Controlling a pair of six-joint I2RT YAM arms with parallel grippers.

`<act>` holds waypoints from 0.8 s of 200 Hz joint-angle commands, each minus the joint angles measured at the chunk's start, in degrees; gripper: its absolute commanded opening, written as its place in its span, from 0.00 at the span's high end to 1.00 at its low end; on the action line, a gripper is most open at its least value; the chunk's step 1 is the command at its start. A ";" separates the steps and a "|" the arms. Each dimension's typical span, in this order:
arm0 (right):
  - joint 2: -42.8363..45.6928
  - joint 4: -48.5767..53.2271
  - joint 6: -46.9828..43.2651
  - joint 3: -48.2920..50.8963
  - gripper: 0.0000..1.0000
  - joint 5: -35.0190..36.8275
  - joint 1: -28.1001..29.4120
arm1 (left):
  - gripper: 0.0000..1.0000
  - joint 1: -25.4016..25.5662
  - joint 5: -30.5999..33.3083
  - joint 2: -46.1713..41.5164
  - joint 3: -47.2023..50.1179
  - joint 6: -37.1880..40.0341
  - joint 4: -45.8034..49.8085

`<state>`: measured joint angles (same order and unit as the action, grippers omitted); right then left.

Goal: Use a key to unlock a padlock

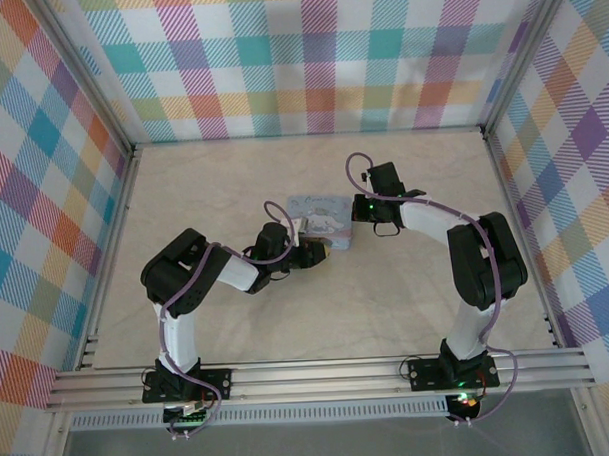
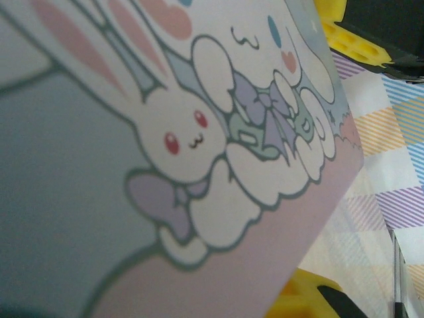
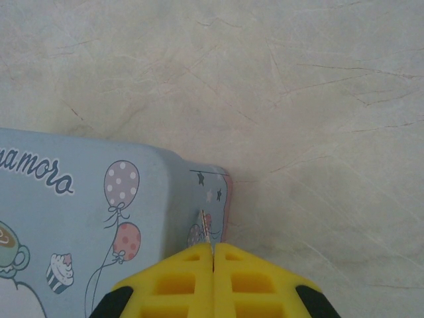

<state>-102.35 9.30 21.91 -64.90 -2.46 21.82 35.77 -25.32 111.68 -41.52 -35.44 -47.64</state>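
Top view: pale blue rectangular tin box with a white cartoon character on its lid [image 1: 319,209] lies mid-table on the pale marbled tabletop [image 1: 203,191], with pastel checked cloth walls [image 1: 309,58] round three sides. My left gripper [image 1: 310,252] is at the tin's near left corner, forearm bent in from the left. My right gripper [image 1: 358,218] is at the tin's right edge, arm reaching in from the right. Left wrist view: the tin's lid, tilted and very close and blurred, with a white bunny with pink eyes and a lilac bow. My yellow fingers [image 2: 334,23] stand apart, one past the lid's top right edge and one below its lower edge, the tin between them. I cannot tell whether they press on it. Right wrist view: my yellow fingertips are pressed together, pinching a thin pale sliver [image 3: 206,226] seen edge-on. It sticks up from between them just beside the tin's rounded corner, which has printed balloons and stars, with bare tabletop beyond. The sliver is too thin to identify. I cannot tell where the tiny padlock sits.
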 commanded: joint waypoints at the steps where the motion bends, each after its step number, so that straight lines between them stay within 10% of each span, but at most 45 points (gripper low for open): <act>1: 0.77 0.76 -0.82 0.17 1.00 -0.86 -0.40 | 0.83 -1.13 -2.81 1.47 0.47 -3.99 13.43; 93: 9.73 0.15 -0.09 6.48 1.00 -3.08 -6.90 | 0.83 -1.14 -5.79 -1.98 -7.95 -8.48 23.80; 160: 26.67 -8.63 4.88 19.29 1.00 -17.45 -9.72 | 0.83 -1.05 -5.88 -0.94 -14.50 -14.48 24.96</act>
<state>-81.47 6.31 23.86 -49.08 -11.20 12.86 35.03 -28.47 110.06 -53.82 -44.97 -25.30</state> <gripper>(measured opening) 0.051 0.169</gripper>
